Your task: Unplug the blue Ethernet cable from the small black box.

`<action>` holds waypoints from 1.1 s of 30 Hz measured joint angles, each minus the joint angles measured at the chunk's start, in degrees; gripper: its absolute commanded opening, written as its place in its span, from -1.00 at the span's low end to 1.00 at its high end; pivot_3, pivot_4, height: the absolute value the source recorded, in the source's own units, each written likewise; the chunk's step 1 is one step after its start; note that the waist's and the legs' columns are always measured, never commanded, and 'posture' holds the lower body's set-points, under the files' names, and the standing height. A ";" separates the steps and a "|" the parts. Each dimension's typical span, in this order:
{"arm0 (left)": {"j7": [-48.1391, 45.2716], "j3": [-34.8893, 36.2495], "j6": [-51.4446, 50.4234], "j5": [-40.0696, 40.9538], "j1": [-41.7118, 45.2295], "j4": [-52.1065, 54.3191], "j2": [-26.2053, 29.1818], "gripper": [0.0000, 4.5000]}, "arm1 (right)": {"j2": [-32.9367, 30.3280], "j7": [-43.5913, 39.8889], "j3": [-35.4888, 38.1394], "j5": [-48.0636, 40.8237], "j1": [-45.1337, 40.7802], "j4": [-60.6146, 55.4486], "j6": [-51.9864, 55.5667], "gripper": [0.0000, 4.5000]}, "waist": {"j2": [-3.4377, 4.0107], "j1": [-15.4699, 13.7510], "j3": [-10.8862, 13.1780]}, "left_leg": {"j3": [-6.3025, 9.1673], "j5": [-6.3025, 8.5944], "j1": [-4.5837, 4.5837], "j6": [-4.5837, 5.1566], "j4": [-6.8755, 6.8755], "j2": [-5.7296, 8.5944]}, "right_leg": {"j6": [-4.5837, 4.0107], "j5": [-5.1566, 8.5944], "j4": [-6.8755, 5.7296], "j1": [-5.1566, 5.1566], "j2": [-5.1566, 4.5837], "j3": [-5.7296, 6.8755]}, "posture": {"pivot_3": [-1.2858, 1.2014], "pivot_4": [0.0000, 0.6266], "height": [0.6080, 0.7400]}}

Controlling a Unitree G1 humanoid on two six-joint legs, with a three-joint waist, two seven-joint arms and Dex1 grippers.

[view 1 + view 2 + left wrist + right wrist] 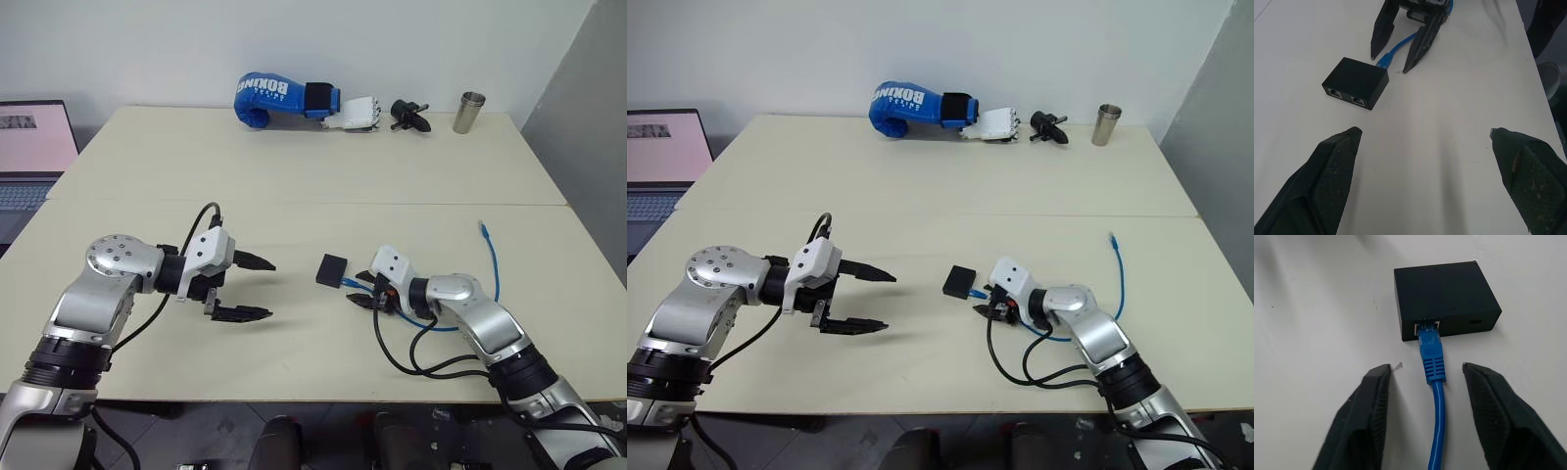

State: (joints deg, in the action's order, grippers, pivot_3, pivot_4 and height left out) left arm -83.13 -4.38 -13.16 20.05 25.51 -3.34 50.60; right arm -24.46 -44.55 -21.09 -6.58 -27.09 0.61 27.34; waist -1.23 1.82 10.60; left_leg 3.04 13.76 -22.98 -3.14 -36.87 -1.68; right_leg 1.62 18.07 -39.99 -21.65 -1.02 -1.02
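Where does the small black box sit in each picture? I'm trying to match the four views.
Left eye view: small black box at table centre, just ahead of the right claw.
Right eye view: centre, same spot.
Left wrist view: upper left, two empty ports facing the camera.
Right wrist view: upper centre, above the fingers.
Shared landmark: the blue Ethernet cable plugged into the box.

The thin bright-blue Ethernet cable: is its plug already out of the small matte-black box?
No, the blue Ethernet cable's plug sits in the black box's port.
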 measured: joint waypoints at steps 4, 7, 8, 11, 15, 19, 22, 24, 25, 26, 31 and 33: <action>0.01 0.00 0.08 -0.29 0.03 -0.65 -0.22 1.00 | 0.33 0.15 0.13 0.41 0.01 0.00 0.00 -0.72 | 0.00 0.00 0.00 | 0.00 0.00 0.00 0.00 0.00 0.00 | 0.00 0.00 0.00 0.00 0.00 0.00 | 0.03 -0.52 1.00; 0.35 0.00 -0.25 -0.48 0.20 -1.40 -0.70 1.00 | 0.41 0.34 0.29 0.79 0.05 0.00 -0.02 -0.97 | 0.00 0.00 0.00 | 0.00 0.00 0.00 0.00 0.00 0.00 | 0.00 0.00 0.00 0.00 0.00 0.00 | 0.03 -0.52 1.00; 0.55 0.00 -0.51 -0.50 0.24 -1.66 -0.90 1.00 | 0.40 0.44 0.35 0.85 0.10 -0.04 -0.11 -0.97 | 0.00 0.00 0.00 | 0.00 0.00 0.00 0.00 0.00 0.00 | 0.00 0.00 0.00 0.00 0.00 0.00 | 0.03 -0.52 1.00; 1.64 0.03 -2.21 -0.27 1.18 -2.70 -2.25 1.00 | -0.13 0.74 0.70 1.40 0.51 -0.46 -1.03 -0.97 | 0.00 -0.06 0.00 | 0.01 0.00 -0.01 0.00 -0.01 0.01 | 0.00 0.00 0.00 0.00 0.00 0.01 | 0.03 -0.52 1.00; 5.18 1.54 -10.44 3.25 2.66 -4.50 -5.53 1.00 | -2.41 1.38 0.66 4.63 0.86 -3.03 -6.37 -0.97 | 0.00 -0.02 0.00 | 0.01 0.00 -0.03 0.00 -0.03 0.02 | 0.00 0.00 0.00 -0.01 -0.01 0.02 | 0.03 -0.52 1.00; 7.94 4.11 -21.03 8.54 3.97 -5.01 -6.89 1.00 | -5.44 3.02 0.13 10.79 0.05 -5.60 -15.86 -0.97 | -0.01 0.13 0.00 | 0.03 0.00 -0.03 0.00 -0.03 0.01 | 0.01 0.00 -0.01 -0.02 0.00 0.03 | 0.03 -0.52 1.00; 9.97 4.63 -33.37 13.57 4.98 -4.05 -7.17 1.00 | -9.07 5.25 -1.57 18.61 -1.79 -5.73 -28.51 -0.97 | -0.01 0.23 0.00 | 0.01 0.00 -0.03 0.00 -0.03 0.01 | 0.01 0.00 -0.02 -0.04 0.00 0.01 | 0.03 -0.52 1.00; 11.09 5.24 -38.90 16.64 5.94 -3.85 -8.25 1.00 | -9.36 6.26 -1.49 20.92 -2.89 -5.74 -33.55 -0.97 | -0.01 0.16 0.00 | 0.03 0.00 -0.03 0.00 -0.03 0.01 | 0.01 0.00 -0.03 -0.03 0.00 0.03 | 0.03 -0.52 1.00; 11.56 5.54 -40.47 17.69 6.45 -3.69 -8.83 1.00 | -9.22 6.40 -1.51 21.30 -3.04 -5.79 -35.05 -0.97 | -0.01 0.12 0.00 | 0.05 0.00 -0.03 -0.01 -0.04 0.00 | 0.01 0.00 -0.03 -0.02 0.00 0.05 | 0.03 -0.52 1.00; 12.43 6.14 -42.51 19.13 7.21 -3.58 -9.61 1.00 | -8.86 6.65 -1.51 21.35 -3.04 -5.83 -36.78 -0.97 | -0.02 0.08 0.00 | 0.05 -0.01 -0.03 -0.01 -0.05 0.00 | 0.00 0.00 -0.03 0.00 0.00 0.04 | 0.03 -0.52 1.00; 16.44 7.92 -47.95 22.70 10.84 -3.63 -12.99 1.00 | -7.22 6.94 -0.99 20.72 -3.01 -6.66 -40.66 -0.97 | -0.02 0.00 0.00 | 0.04 -0.01 -0.02 -0.02 -0.09 0.03 | 0.00 -0.01 -0.03 0.05 -0.04 0.02 | 0.03 -0.52 1.00; 17.67 8.32 -48.89 23.08 11.82 -3.99 -14.15 1.00 | -6.47 6.61 -0.31 19.61 -3.01 -6.76 -40.36 -0.97 | -0.02 0.00 0.00 | 0.05 -0.01 -0.01 -0.02 -0.09 0.02 | -0.01 -0.01 -0.03 0.06 -0.04 0.02 | 0.03 -0.52 1.00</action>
State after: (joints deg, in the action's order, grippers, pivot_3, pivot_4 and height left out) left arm -65.45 3.94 -62.05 43.13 37.33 -7.32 36.45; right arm -30.93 -37.94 -21.40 13.03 -30.10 -6.16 -13.02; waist -1.25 1.83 10.60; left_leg 3.09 13.75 -22.99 -3.16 -36.96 -1.66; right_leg 1.62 18.06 -40.02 -21.59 -1.06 -1.00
